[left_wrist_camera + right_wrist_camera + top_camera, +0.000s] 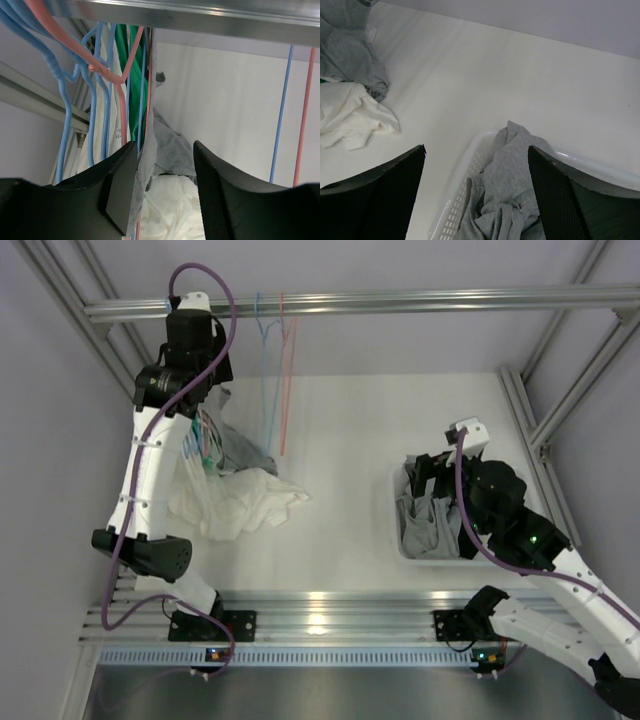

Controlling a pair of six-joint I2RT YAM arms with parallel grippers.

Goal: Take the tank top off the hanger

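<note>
Closest to you, in the left wrist view, are the two black fingers of the left gripper [165, 145]. Its jaws stand apart and are not clamped. The edge of the grey tank top [172, 152] runs down between them and lies against the finger on the left side of that view. The tank top hangs under the metal rail [400, 303] at the far left of the table [350, 430], among a pink hanger [107, 70], blue hangers [60, 75], a green garment [131, 85] and white garments [112, 125]; which hanger carries it, you cannot tell. Its lower part meets the pile of white clothes [240, 505] on the table. The right gripper [476, 148] hovers above the rim of the white basket [470, 165] with its jaws wide and released, nothing between them. The basket holds grey clothes [507, 190].
</note>
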